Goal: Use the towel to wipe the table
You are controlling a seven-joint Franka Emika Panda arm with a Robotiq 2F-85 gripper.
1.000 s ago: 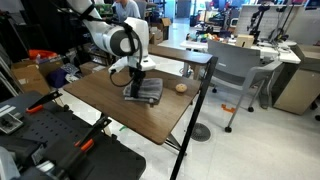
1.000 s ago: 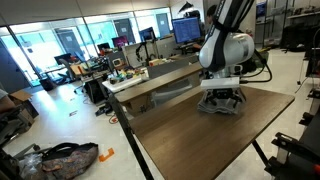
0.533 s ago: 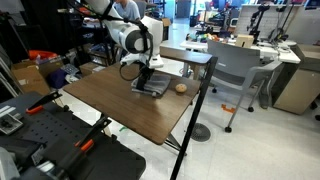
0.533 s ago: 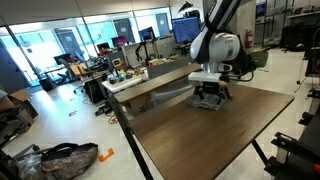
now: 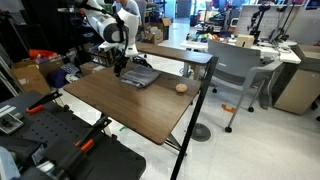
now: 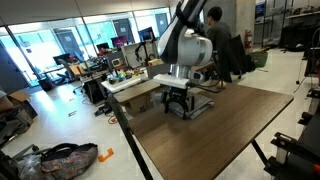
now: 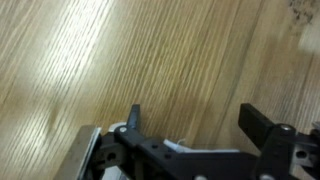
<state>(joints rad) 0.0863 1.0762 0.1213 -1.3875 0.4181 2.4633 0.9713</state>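
The pincer (image 5: 119, 70) stands low over the far part of the brown wood-grain desk (image 5: 120, 112). Its jaws are spread wide. In the wrist view the two dark fingers (image 7: 133, 122) have only bare wood grain between them, so it grips nothing.

In an exterior view the gray towel (image 5: 141, 76) lies rumpled on the desk just beside the pincer, at about 3 o'clock from it. Whether a fingertip touches the cloth's edge cannot be told.

A small tan ball (image 5: 181, 87) rests on the desk at about 4 o'clock from the towel, near it but apart, close to the desk's edge. It is the only other thing on the wood.

Past that edge a black upright bar (image 5: 201, 95) of the frame rises. At 3 o'clock from the ball stands a grey chair (image 5: 235, 68), pushed toward a narrower side desk (image 5: 180, 51), which runs at 12 o'clock from the ball.

In an exterior view a person in dark clothes (image 6: 217, 45) sits beyond the arm (image 6: 186, 48), at about 2 o'clock from the pincer. A dark bag (image 6: 60, 158) lies on the floor at 8 o'clock, well away from the desk.
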